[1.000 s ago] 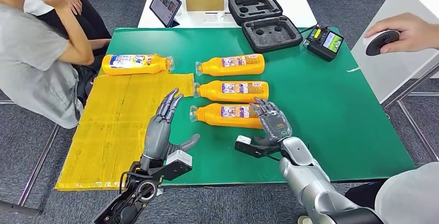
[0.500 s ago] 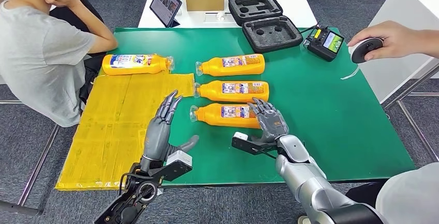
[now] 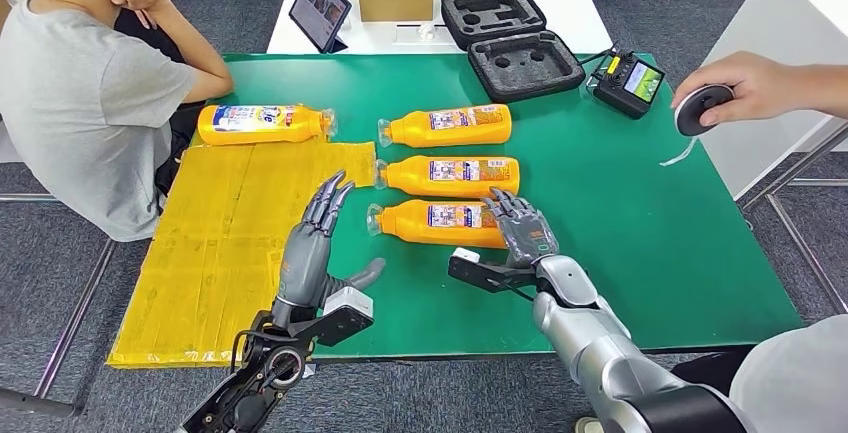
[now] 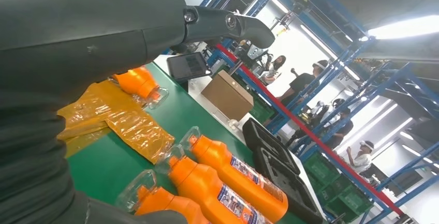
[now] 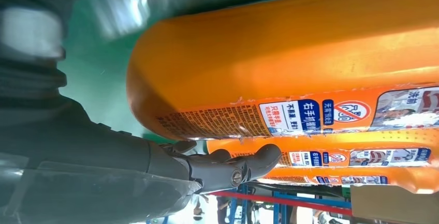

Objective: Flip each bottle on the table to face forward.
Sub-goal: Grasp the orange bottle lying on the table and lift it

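— Reaching over the base end of the nearest orange plastic bottle with the printed label (image 3: 440,223), the right hand (image 3: 520,231) has its dark fingers (image 3: 503,205) spread and laid along the bottle's end. In the right wrist view the thumb (image 5: 243,164) sits apart from the orange wall, with a gap, so I read it as resting against the bottle, not clasping it.

— Anything different from a second ago?

— Little. The right hand has crept slightly toward the bottle and its wrist has swung a touch leftward; the bottle itself lies where it lay. My judgement: the grasp is being set up and the turn has not begun.

— And the left hand (image 3: 312,243)?

— Held up on edge, fingers straight and together, thumb out, holding nothing, well above the level of the bottle's clear cap end and touching none of it.

— Further out?

— Two more orange bottles, the middle one (image 3: 450,175) and the far one (image 3: 446,125), lie parallel on the green table (image 3: 640,213), caps to the left. A fourth orange bottle (image 3: 262,124) lies apart, by the crinkled yellow plastic sheet (image 3: 215,243). A person in a grey shirt (image 3: 85,103) sits at the left; another person's hand (image 3: 735,88) holds a dark round object at the right, and has drifted in slightly.
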